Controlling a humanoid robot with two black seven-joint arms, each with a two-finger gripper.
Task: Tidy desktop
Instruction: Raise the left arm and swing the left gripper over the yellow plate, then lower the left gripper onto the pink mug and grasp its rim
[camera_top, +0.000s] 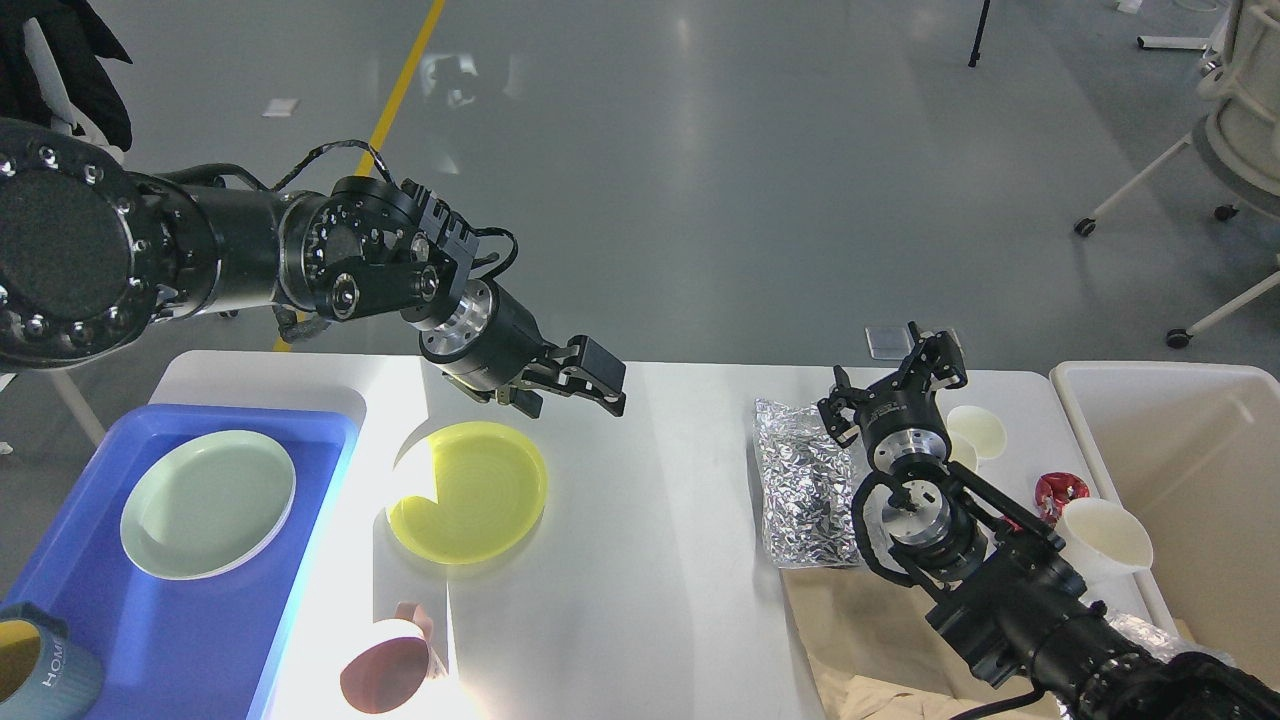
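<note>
1. A blue plastic tray (300, 520) at the left holds a pale green round plate (207, 504).
2. The left gripper (585, 378) hangs above the wide white-grey desktop (650, 560), just beyond a yellow round plate (468, 492); fingers spread, empty.
3. A crumpled silver foil bag (805, 480) lies beside the right gripper (900, 385), whose fingers are spread, empty.
4. A beige plastic bin (1190, 470) stands rightmost.
</note>
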